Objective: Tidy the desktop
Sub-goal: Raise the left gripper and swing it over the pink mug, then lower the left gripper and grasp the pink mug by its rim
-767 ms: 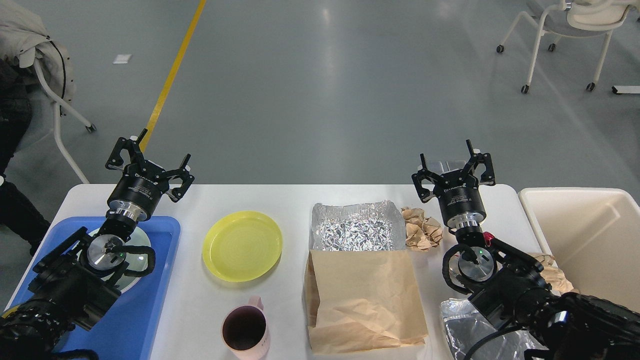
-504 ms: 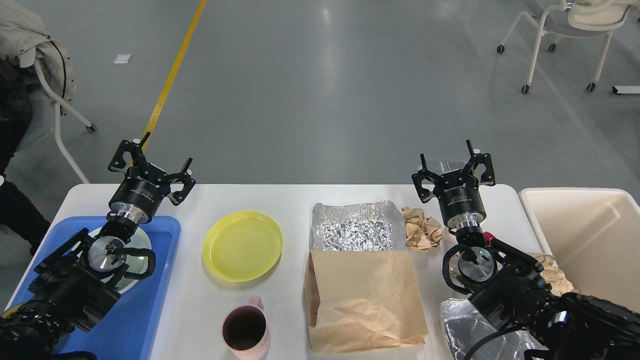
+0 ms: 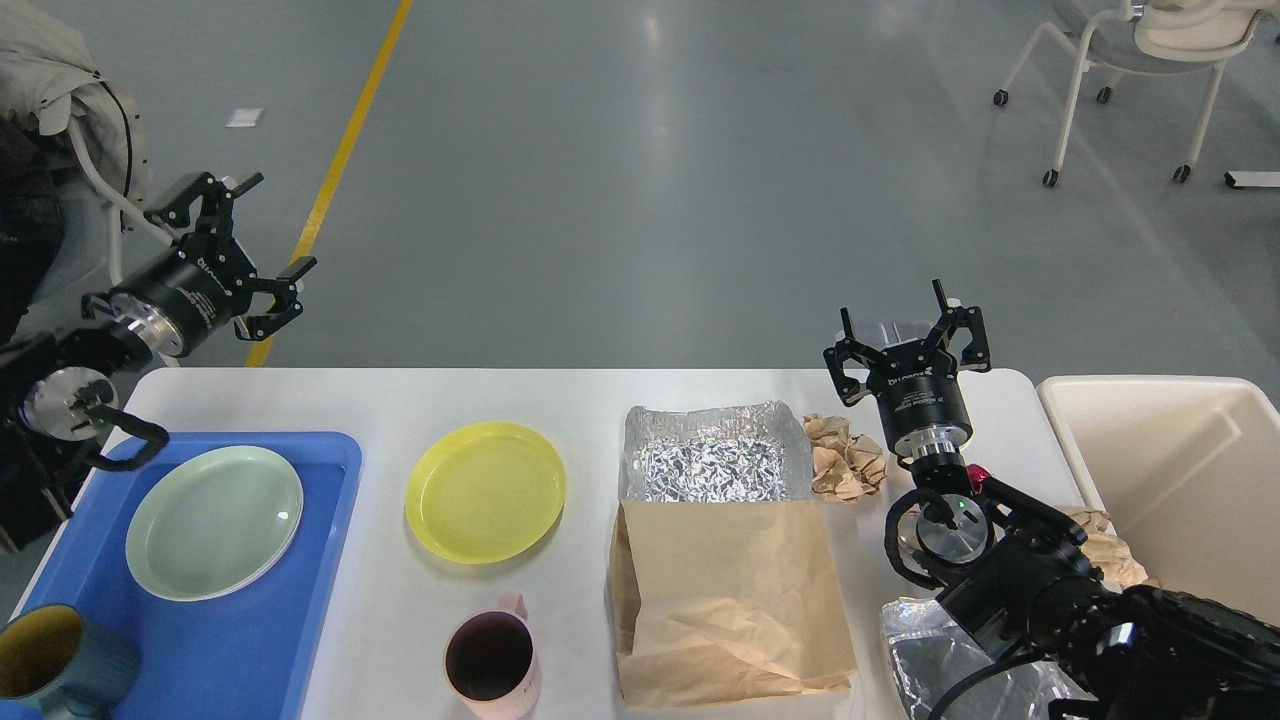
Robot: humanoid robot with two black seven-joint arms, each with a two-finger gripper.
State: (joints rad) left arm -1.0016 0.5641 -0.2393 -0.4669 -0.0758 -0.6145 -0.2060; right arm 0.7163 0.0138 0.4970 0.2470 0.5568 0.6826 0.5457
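Head view: white tabletop (image 3: 600,400) fills the lower frame, long axis running left-right, far edge toward the grey floor. Left end effector (image 3: 235,250) hangs off the far-left corner, above the floor, fingers spread, holding nothing. Right end effector (image 3: 908,325) sits over the far-right edge, also spread and empty, w/ crumpled paper (image 3: 845,458) just beside its wrist. Blue tray (image 3: 310,600) w/ green plate (image 3: 214,522) at left; yellow plate (image 3: 485,491), foil tray (image 3: 716,452), paper bag (image 3: 730,600) mid-tabletop.
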